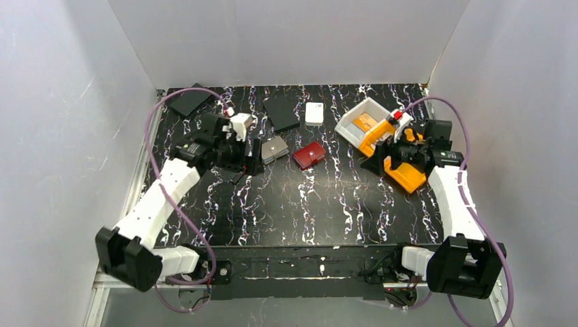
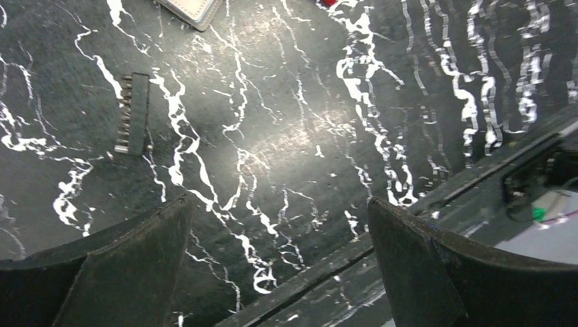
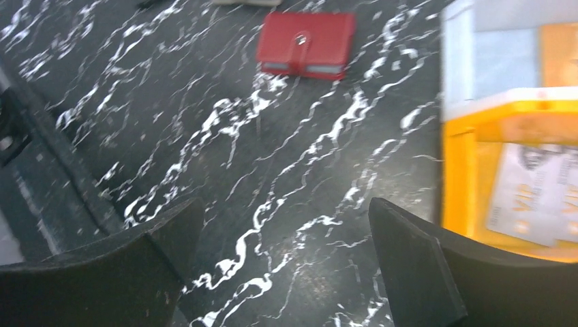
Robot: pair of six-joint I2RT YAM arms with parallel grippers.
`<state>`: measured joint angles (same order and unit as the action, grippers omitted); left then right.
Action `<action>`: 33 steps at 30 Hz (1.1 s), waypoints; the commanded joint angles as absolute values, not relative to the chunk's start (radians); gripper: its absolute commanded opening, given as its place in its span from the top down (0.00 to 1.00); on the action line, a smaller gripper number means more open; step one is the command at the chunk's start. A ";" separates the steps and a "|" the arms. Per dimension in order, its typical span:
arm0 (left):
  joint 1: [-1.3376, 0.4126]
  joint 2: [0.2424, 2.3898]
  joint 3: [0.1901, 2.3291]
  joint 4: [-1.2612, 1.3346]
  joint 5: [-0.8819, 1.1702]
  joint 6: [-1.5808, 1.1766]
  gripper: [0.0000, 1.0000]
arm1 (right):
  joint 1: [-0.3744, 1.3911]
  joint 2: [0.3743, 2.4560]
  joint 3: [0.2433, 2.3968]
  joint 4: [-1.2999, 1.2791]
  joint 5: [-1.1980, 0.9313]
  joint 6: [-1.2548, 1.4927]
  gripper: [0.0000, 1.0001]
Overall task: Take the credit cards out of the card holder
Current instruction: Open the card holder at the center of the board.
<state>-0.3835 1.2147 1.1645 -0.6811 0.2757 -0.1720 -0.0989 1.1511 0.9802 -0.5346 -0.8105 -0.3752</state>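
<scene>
Card holder on table, near left end effector — released, empty; right end effector likewise released.

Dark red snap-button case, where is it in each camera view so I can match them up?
Top external: dark red snap-button case near the picture's centre.
Left wrist: only a red sliver at the top edge, probably it.
Right wrist: upper middle, button facing up.
Shared landmark: the small grey card holder beside it, cut off at the left-wrist view's top edge.
</scene>
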 commanded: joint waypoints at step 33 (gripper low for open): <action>-0.201 2.169 1.771 -0.671 0.640 0.143 0.32 | -0.094 1.141 0.822 -0.509 -1.043 -0.562 0.00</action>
